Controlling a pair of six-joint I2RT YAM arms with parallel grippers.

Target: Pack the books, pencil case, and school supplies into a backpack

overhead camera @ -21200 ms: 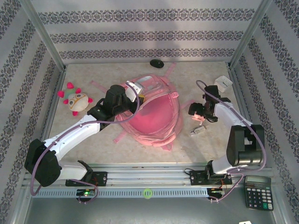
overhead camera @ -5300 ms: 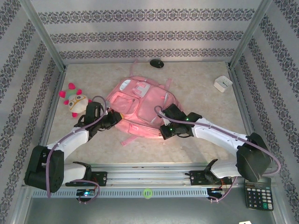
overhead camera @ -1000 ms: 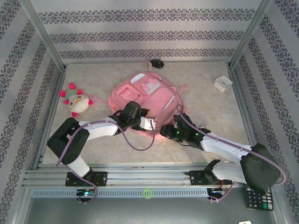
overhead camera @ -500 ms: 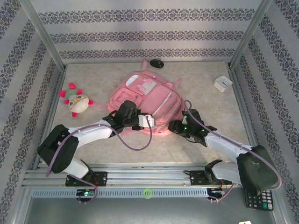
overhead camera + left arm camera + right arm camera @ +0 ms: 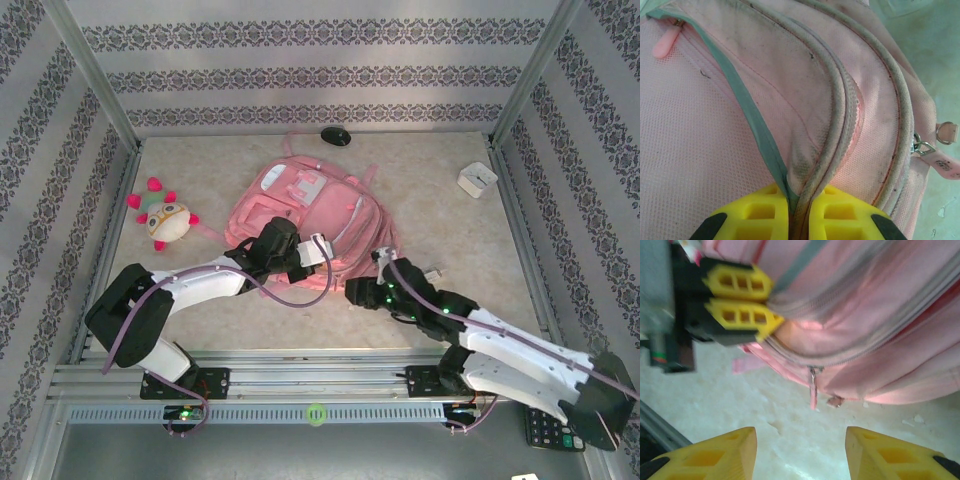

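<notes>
The pink backpack (image 5: 300, 195) lies flat mid-table with its front pockets up. My left gripper (image 5: 330, 260) is at its near edge, shut on a fold of fabric and grey piping (image 5: 805, 165); the left wrist view shows the yellow fingers (image 5: 760, 210) pinched on it. My right gripper (image 5: 358, 293) stands open just off the near edge, low over the table. Its fingertips (image 5: 715, 455) frame bare table, and a pink zipper pull (image 5: 812, 390) hangs ahead of them. The left gripper (image 5: 767, 305) holding the backpack (image 5: 865, 305) also shows there. The books, pencil case and school supplies are hidden or out of view.
A plush toy (image 5: 165, 215) lies at the left. A small white box (image 5: 477, 180) sits at the far right and a black disc (image 5: 336, 137) at the back edge. A calculator (image 5: 545, 428) lies by the right arm's base. Metal frame rails bound the table.
My right gripper swung left along the backpack's near edge, then drew back towards me and stands open off it. The left gripper kept its hold. The backpack shifted slightly.
</notes>
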